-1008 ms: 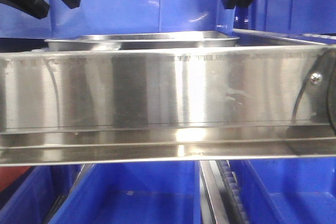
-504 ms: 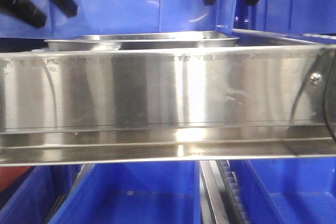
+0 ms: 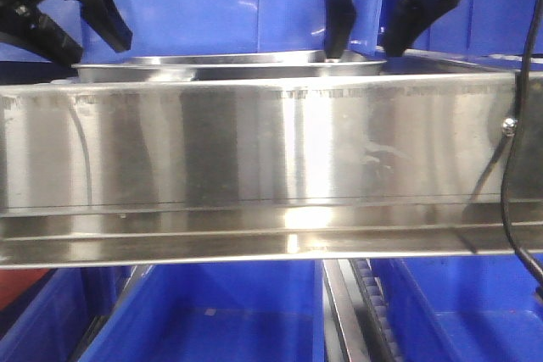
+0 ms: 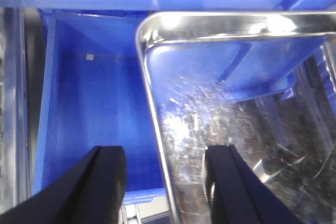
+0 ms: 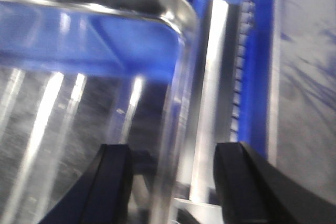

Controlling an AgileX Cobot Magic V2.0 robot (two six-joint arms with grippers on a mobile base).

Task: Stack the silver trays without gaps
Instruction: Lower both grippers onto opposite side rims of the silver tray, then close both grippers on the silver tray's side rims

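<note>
Left gripper (image 4: 164, 156) is spread wide: one black finger over the blue bin (image 4: 79, 114), the other over the pan floor, with the left rim of the silver tray (image 4: 220, 98) running between them and nothing clamped. Right gripper (image 5: 173, 153), same story: parted and straddling the tray's right rim, though that view is blurred. From the front, the tray sits level just behind the broad steel rail (image 3: 254, 142), a gripper hanging over each end.

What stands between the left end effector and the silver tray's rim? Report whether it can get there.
Probably yes. The left end effector is open, one finger above the blue bin, the other above the silver tray, rim between them; nothing visible blocks it.
</note>
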